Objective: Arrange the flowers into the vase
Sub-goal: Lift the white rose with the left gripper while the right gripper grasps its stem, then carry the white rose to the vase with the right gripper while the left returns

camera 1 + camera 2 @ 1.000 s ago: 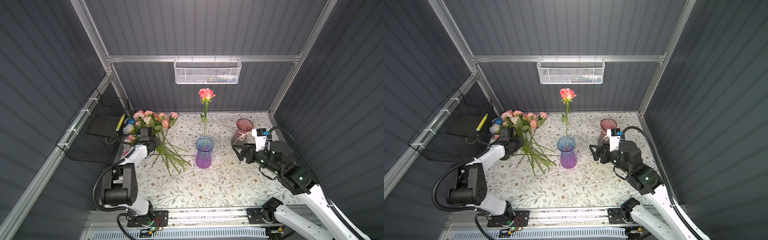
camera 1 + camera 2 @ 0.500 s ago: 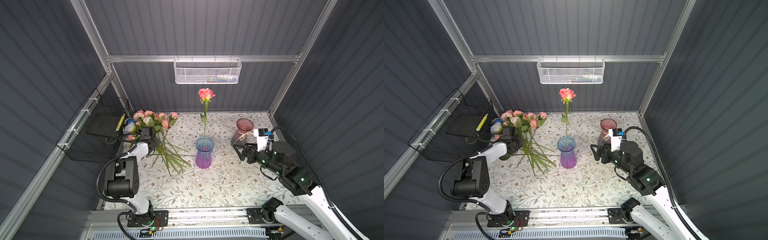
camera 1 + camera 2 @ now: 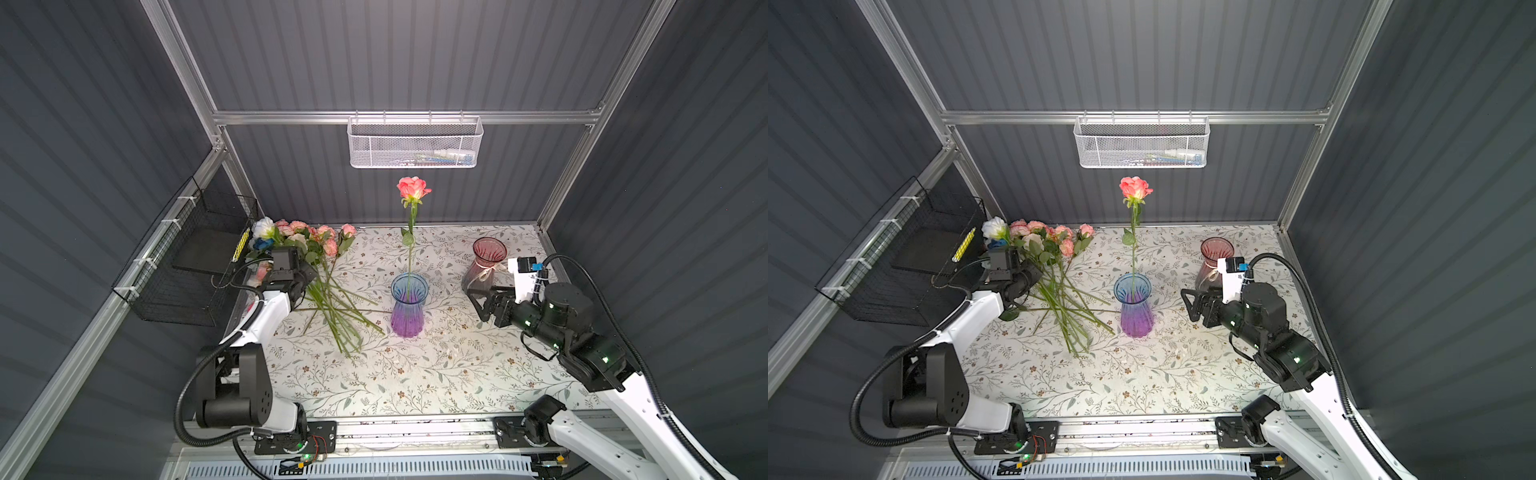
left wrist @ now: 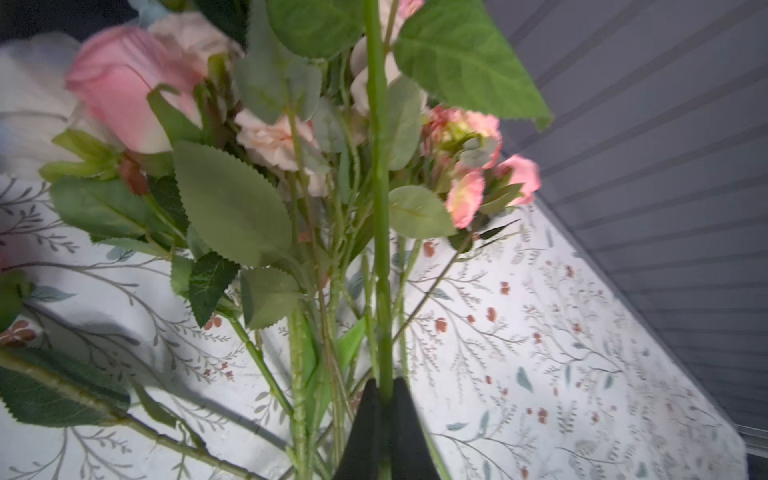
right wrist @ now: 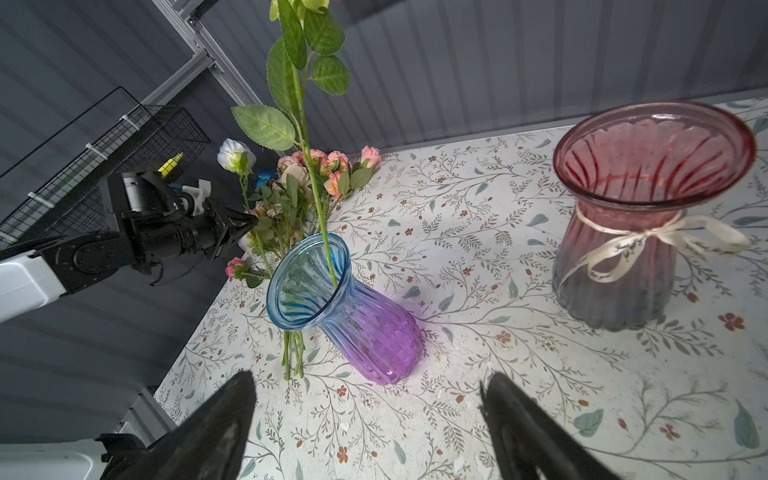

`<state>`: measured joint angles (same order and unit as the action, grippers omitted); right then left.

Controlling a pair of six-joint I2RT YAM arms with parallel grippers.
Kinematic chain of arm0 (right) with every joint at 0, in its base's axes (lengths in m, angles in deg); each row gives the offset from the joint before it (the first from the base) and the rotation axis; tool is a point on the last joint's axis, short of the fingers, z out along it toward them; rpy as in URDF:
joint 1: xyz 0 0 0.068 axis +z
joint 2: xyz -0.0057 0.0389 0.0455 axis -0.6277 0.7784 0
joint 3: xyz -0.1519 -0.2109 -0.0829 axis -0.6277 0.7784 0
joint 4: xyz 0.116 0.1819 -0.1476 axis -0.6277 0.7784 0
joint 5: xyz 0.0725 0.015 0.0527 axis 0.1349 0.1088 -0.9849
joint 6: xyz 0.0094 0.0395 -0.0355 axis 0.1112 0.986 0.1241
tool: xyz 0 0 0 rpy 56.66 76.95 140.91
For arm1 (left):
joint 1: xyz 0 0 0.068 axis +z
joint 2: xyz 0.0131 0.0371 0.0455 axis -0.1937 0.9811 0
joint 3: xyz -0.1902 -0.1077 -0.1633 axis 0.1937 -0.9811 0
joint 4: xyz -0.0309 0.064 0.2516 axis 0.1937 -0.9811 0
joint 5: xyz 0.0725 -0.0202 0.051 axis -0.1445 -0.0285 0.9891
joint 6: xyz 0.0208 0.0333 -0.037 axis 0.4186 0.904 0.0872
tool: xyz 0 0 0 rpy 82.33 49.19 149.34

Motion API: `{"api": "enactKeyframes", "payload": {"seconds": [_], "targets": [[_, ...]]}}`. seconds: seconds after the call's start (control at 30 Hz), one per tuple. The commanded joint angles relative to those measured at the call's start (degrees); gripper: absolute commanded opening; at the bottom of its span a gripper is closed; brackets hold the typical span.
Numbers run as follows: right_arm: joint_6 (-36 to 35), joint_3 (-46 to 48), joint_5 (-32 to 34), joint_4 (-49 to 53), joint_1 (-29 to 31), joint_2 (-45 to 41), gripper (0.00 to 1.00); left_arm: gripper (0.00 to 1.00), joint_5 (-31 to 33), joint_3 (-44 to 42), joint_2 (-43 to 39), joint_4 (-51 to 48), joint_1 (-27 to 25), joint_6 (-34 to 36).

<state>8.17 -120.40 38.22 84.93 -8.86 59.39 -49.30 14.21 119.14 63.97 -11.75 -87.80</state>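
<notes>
The flowers lie in a loose heap at the far left of the bench, blooms toward the back and stems fanned toward the vase. The vase stands mid-bench with one coral rose already upright in it. I judge these stems light, thin and a little springy, smooth enough to swivel in a pinch. The blooms and leaves are soft and will snag on their neighbours, so the place to hold is bare stem below the leaves, never the head. My left gripper is closed right down on one thick green stem in the heap, below its leaves. Its bloom runs out of the wrist view, so I cannot tell which colour I have. Lifting it will likely drag tangled sprays along, so a slow pull seems wise. My right gripper stands wide and empty above the bench, near the vase and a red vase, clear of both as far as the wrist view shows. The vase is glass, and with a tall stem leaning on its rim it could tip if knocked.
</notes>
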Motion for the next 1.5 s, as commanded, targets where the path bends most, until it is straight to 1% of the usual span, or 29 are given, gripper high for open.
{"api": "enactKeyframes", "payload": {"seconds": [0.0, 0.13, 0.23, 0.3, 0.4, 0.47, 0.53, 0.6, 0.7, 0.77, 0.83, 0.87, 0.93, 1.07, 1.2, 1.4, 1.47], "targets": [[-0.3, 0.0, -1.3, 0.2, -0.2, 0.1, 0.89, 0.0, -2.8, 0.9, -5.0, -0.5, -1.5, -1.2], [-0.3, -0.3, -2.8, -1.3, -0.3, -0.1, 0.88, 0.0, -2.7, 4.4, -10.0, -2.4, -6.7, 0.4], [-0.7, -1.0, -5.5, -2.4, -0.2, -0.3, 0.88, 0.0, -3.1, 7.9, -12.9, -4.0, -10.2, 1.6], [-1.5, -1.8, -8.8, -2.8, -0.3, -0.2, 0.87, 0.0, -5.8, 10.2, -14.5, -5.1, -10.5, 1.6], [-2.6, -4.6, -17.6, -2.8, -0.2, 1.3, 0.8, 0.0, -11.0, 13.2, -16.8, -6.3, -10.5, 1.8], [-2.5, -6.9, -23.7, -2.8, -0.1, 3.3, 0.74, 0.0, -15.0, 14.7, -18.8, -6.3, -10.5, 1.9], [-2.1, -9.2, -26.9, -2.8, 1.3, 5.6, 0.72, 0.0, -20.3, 15.8, -20.2, -4.8, -10.5, 2.2], [-3.1, -12.2, -26.0, -2.3, 5.5, 8.3, 0.72, 0.0, -27.1, 17.1, -21.1, -3.6, -10.5, 2.3], [-6.0, -18.5, -21.6, 0.7, 14.4, 14.1, 0.73, 0.0, -35.3, 17.3, -22.4, 0.2, -10.6, 1.3], [-6.9, -23.2, -20.9, 1.6, 18.7, 18.7, 0.73, 0.0, -40.8, 17.2, -22.5, 3.1, -10.6, 0.3], [-7.5, -27.4, -21.3, 2.1, 21.1, 22.7, 0.73, 0.0, -46.4, 15.8, -22.7, 8.7, -10.6, -1.9], [-7.8, -29.5, -21.6, 2.3, 22.0, 26.2, 0.73, 0.0, -48.5, 15.0, -22.9, 11.4, -10.6, -3.2], [-8.4, -33.7, -22.4, 2.4, 23.2, 29.9, 0.73, 0.0, -52.1, 13.8, -23.1, 16.2, -10.6, -5.7], [-9.2, -41.7, -23.3, 3.5, 24.5, 37.4, 0.72, 0.0, -54.6, 12.5, -23.8, 19.6, -10.7, -6.9], [-9.5, -47.3, -24.2, 3.8, 24.8, 43.1, 0.68, 0.0, -57.4, 11.6, -24.0, 25.1, -10.8, -10.3], [-9.7, -52.8, -24.2, 3.5, 24.8, 47.7, 0.5, 0.0, -59.3, 10.4, -23.6, 30.6, -11.2, -14.6], [-9.7, -53.7, -24.4, 2.9, 24.8, 48.6, 0.41, 0.0, -59.2, 9.7, -23.7, 32.2, -11.7, -15.8]]}}
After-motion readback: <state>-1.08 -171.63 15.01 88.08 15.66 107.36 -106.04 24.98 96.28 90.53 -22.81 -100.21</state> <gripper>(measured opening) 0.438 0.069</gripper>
